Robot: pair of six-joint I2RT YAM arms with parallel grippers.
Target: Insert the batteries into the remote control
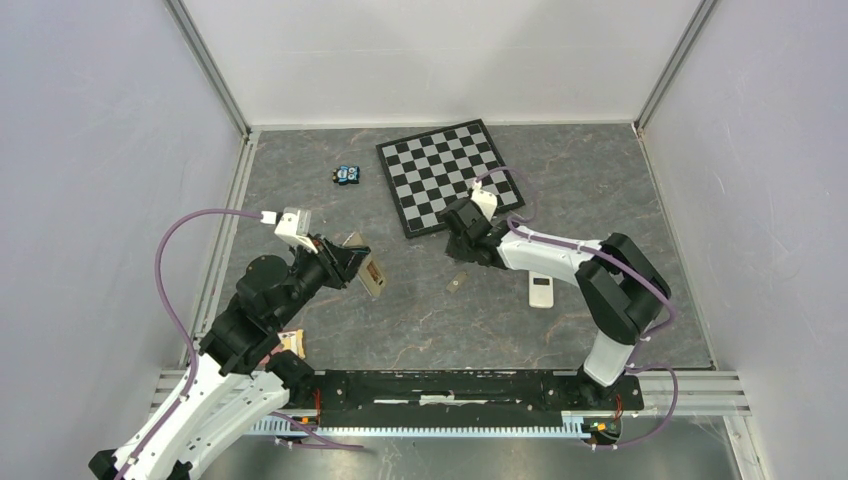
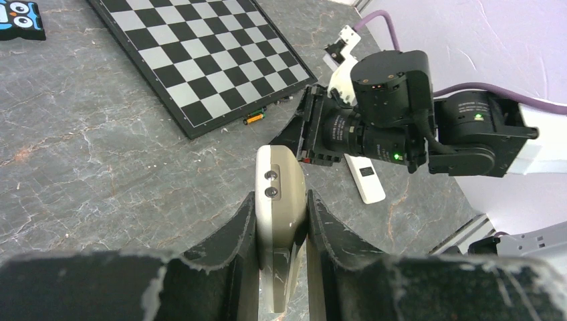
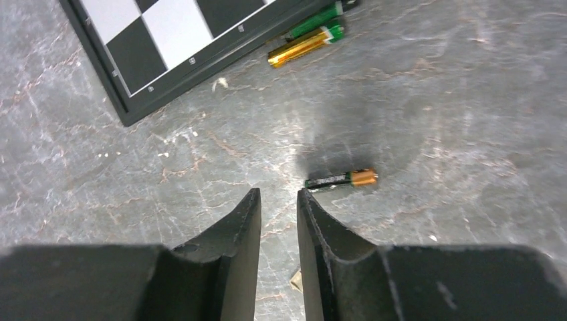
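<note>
My left hand clamps the remote control edge-on, face hidden, long axis pointing away. My right hand, narrowly parted, empty, hovers by a battery lying crosswise, gold end right.

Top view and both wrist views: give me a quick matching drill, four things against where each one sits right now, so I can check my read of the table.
Things:
1. remote control
2. battery
3. chessboard
4. white slab

Places:
A. flat on the table, far side
B. lying loose just beyond the right gripper
C. on the table next to the right arm
D. clamped in the left gripper

Pairs: 1-D, 2-B, 3-A, 4-C
</note>
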